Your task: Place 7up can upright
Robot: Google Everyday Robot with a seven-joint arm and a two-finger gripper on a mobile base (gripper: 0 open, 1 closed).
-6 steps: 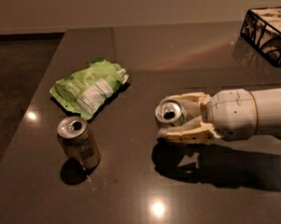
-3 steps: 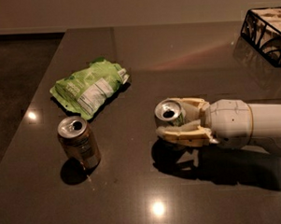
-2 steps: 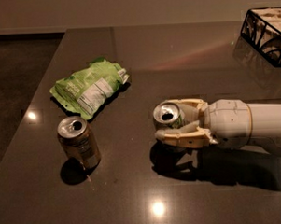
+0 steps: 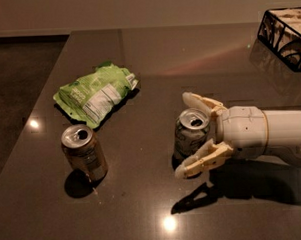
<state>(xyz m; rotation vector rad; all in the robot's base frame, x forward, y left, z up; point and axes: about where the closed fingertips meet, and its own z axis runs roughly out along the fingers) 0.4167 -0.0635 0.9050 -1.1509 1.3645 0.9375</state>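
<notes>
Standing upright: small dented silvery-white aluminium 7up can (image 4: pixel 191 134) with green markings, silver pull-tab top facing up, base on the table.
Surface: dark glossy brown table (image 4: pixel 144 212); the 7up can sits on it, right of the table's middle.
Gripper: cream two-finger gripper (image 4: pixel 182 134), level with the 7up can and reaching in from the can's right.
Finger spread: fingers (image 4: pixel 205 162) parted, one on the far side of the 7up can and one on the near side, the can between them; the near finger lies close to the can's lower wall, but contact cannot be told.
Arm: white cylindrical wrist and forearm (image 4: pixel 263 132), stretching away to the right of the 7up can, low over the table.
Shadow: dark shadow of gripper and arm on the table, just in front of the 7up can.
Second can: orange-brown drink can (image 4: pixel 85 154), upright, opened top, well apart to the left of the 7up can.
Bag: crumpled green snack bag (image 4: pixel 97 93) with a white label panel, lying flat, to the far left of the 7up can, beyond the orange-brown can.
Basket: black wire-frame basket (image 4: pixel 284 33), far behind and to the right of the 7up can, at the table's far edge.
</notes>
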